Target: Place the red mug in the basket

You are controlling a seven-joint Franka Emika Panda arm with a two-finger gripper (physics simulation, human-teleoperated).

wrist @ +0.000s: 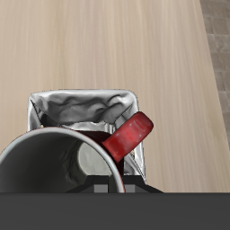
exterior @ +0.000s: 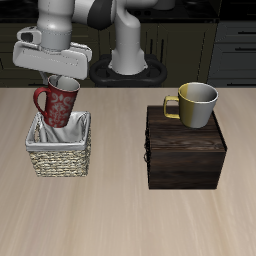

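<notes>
The red mug (exterior: 58, 102) hangs tilted from my gripper (exterior: 62, 80), its base just above the basket's opening. The gripper is shut on the mug's rim. The tan wicker basket (exterior: 60, 158) with grey-white lining sits on the table right under the mug. In the wrist view the mug's grey inside (wrist: 54, 162) and red handle (wrist: 128, 137) fill the near field, with the basket's lining (wrist: 81, 110) directly beyond them. The fingertips are mostly hidden by the mug.
A dark brown wooden box (exterior: 186, 152) stands on the table beside the basket, with a grey mug with yellow handle (exterior: 193, 104) on top of it. The robot's base (exterior: 128, 55) is at the table's back.
</notes>
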